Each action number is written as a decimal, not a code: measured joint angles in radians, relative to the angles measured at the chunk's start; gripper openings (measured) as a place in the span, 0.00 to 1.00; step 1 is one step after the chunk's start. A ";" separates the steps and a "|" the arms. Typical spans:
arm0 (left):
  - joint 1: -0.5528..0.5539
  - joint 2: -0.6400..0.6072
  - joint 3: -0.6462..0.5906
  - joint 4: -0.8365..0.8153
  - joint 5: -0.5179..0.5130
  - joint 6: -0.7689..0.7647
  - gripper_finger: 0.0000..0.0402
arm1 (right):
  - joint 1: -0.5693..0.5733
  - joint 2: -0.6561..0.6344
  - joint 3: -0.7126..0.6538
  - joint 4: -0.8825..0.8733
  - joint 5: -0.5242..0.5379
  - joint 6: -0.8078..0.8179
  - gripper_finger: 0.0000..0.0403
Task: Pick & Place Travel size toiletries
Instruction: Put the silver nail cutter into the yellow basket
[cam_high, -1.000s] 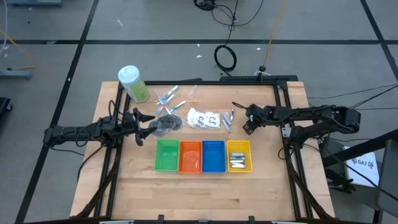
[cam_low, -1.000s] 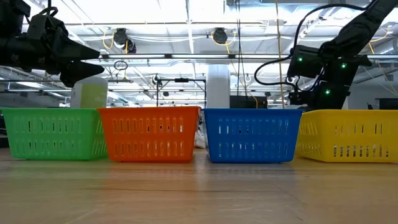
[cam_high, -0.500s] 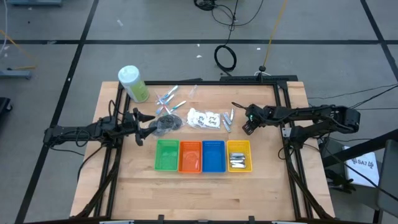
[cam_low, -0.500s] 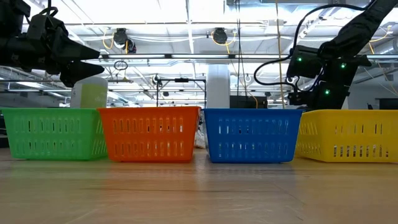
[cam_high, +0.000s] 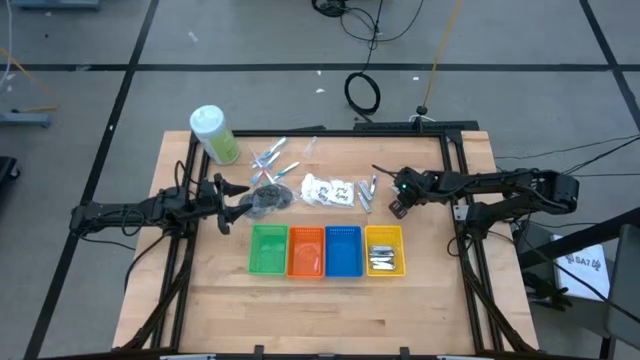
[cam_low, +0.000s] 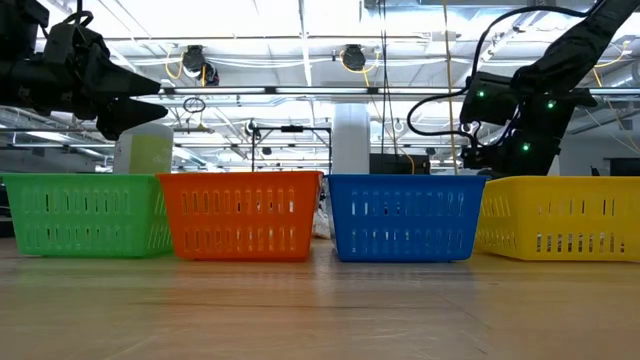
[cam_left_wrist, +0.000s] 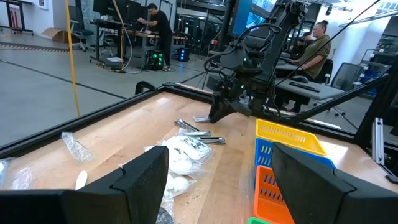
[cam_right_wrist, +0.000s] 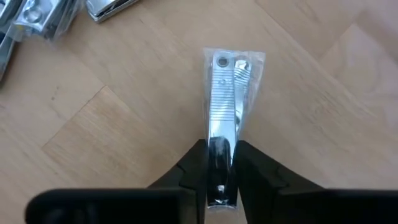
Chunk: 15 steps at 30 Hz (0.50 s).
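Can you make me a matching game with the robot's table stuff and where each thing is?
Things:
1. big bottle
2. yellow basket
3. wrapped nail clipper
4. left gripper

Places or states:
A. pinched by the right gripper
B. far left corner of the table
C. open, beside the dark pouch
D. right end of the basket row

Pairs: 1-B, 2-D, 3-A, 4-C

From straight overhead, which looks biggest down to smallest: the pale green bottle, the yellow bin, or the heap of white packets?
1. Yellow bin
2. Pale green bottle, though it rises nearer the camera, so it may look oversized
3. Heap of white packets, close to the bottle; that pair is unsure
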 joint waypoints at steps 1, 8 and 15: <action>0.000 0.000 0.000 0.000 0.000 0.000 0.70 | 0.000 0.000 0.000 0.003 0.000 -0.007 0.13; 0.000 0.000 0.000 0.000 0.000 0.000 0.70 | 0.000 -0.005 -0.002 0.041 -0.035 -0.034 0.19; 0.000 0.000 0.000 0.000 0.000 0.000 0.70 | 0.000 -0.061 -0.002 0.050 -0.073 -0.057 0.13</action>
